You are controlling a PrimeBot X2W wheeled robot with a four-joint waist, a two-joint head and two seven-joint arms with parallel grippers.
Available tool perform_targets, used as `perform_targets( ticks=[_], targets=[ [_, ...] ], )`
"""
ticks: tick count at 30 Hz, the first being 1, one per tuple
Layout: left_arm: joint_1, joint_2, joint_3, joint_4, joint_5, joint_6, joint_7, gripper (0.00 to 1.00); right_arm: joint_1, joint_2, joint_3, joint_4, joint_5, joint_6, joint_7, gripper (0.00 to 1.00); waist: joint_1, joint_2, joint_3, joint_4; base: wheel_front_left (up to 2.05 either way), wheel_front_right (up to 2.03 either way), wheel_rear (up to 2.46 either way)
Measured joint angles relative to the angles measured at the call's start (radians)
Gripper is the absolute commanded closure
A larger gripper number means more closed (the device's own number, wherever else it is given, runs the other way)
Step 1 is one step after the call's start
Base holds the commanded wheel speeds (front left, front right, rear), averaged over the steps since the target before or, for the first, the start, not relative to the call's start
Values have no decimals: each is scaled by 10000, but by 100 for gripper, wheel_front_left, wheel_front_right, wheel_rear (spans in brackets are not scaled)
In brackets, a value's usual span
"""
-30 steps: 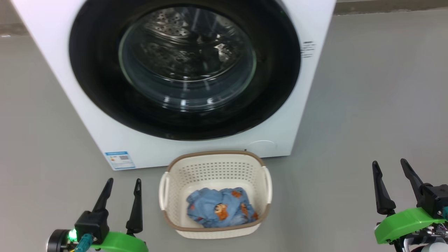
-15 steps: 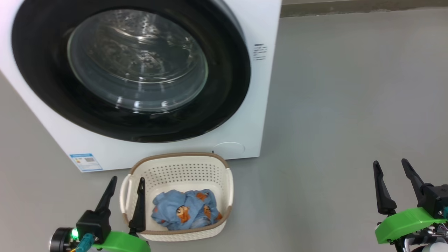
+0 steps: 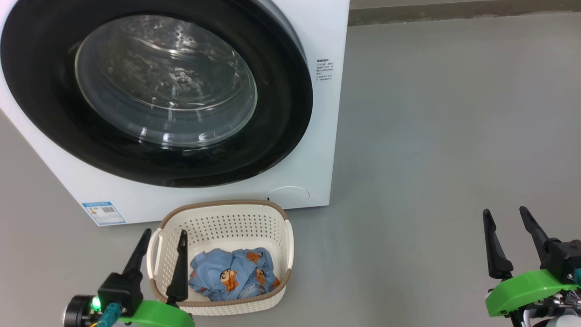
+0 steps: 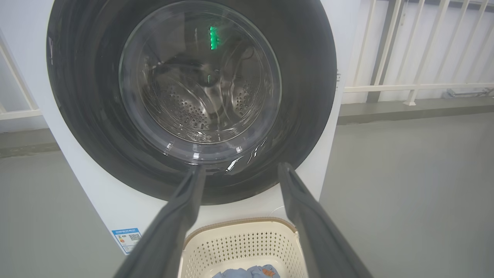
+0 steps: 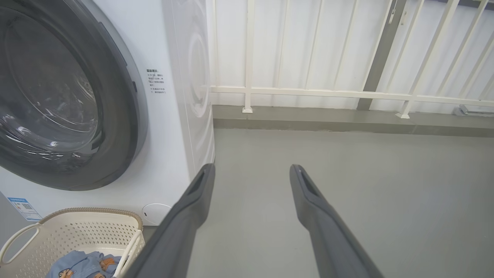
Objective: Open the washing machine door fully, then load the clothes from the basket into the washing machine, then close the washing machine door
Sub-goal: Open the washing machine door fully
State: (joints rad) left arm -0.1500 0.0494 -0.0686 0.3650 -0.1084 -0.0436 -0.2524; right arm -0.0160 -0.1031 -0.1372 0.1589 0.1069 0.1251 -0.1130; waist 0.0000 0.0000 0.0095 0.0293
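The white washing machine (image 3: 317, 150) stands at the upper left, and its door (image 3: 281, 113), a black rim around clear glass, lies shut against the front. On the floor in front sits the cream basket (image 3: 222, 208) holding the light-blue clothes (image 3: 233, 272). My left gripper (image 3: 164, 232) is open and holds nothing, and its right finger overlaps the basket's left side in the head view. In the left wrist view the left gripper (image 4: 241, 166) points at the door (image 4: 308, 96) above the basket (image 4: 239, 241). My right gripper (image 3: 504, 210) is open over bare floor, far to the right of the basket.
Grey floor spreads to the right of the machine. A white railing (image 5: 308, 92) on a low kerb (image 5: 347, 123) runs behind it. A blue label (image 3: 103, 212) and a round cover (image 3: 288, 195) mark the machine's lower front.
The head view has swung to the right, so the machine and basket sit farther left in the picture. Both grippers keep their pose and stay open.
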Motion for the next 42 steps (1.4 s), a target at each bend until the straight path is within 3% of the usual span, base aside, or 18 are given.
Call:
perform_targets(
  ticks=[21,26,32,34,35,42],
  targets=[
    [26,0,-4,36,63,-88,0,0,35,71,0,6,217,2,17,0,0,0,-77,29,0,0,0],
    [23,-2,-2,-29,65,-88,0,0,12,405,52,44,2681,2,456,0,0,0,127,31,0,0,0],
    [-104,-4,8,-132,65,-92,0,0,-563,364,-73,-69,5051,0,920,0,0,0,573,63,0,0,0],
    [-282,-10,-2,-219,65,-94,0,0,-938,322,-198,-77,5777,0,1091,82,1,0,767,87,0,0,0],
    [-383,-15,-10,-267,65,-94,0,0,-1138,303,-268,-61,6138,0,1170,100,0,1,868,101,0,0,0],
    [-987,-50,-209,-395,59,-94,-2,0,-3057,303,-815,890,9455,0,2796,100,1,0,1660,248,0,0,0]
  ],
)
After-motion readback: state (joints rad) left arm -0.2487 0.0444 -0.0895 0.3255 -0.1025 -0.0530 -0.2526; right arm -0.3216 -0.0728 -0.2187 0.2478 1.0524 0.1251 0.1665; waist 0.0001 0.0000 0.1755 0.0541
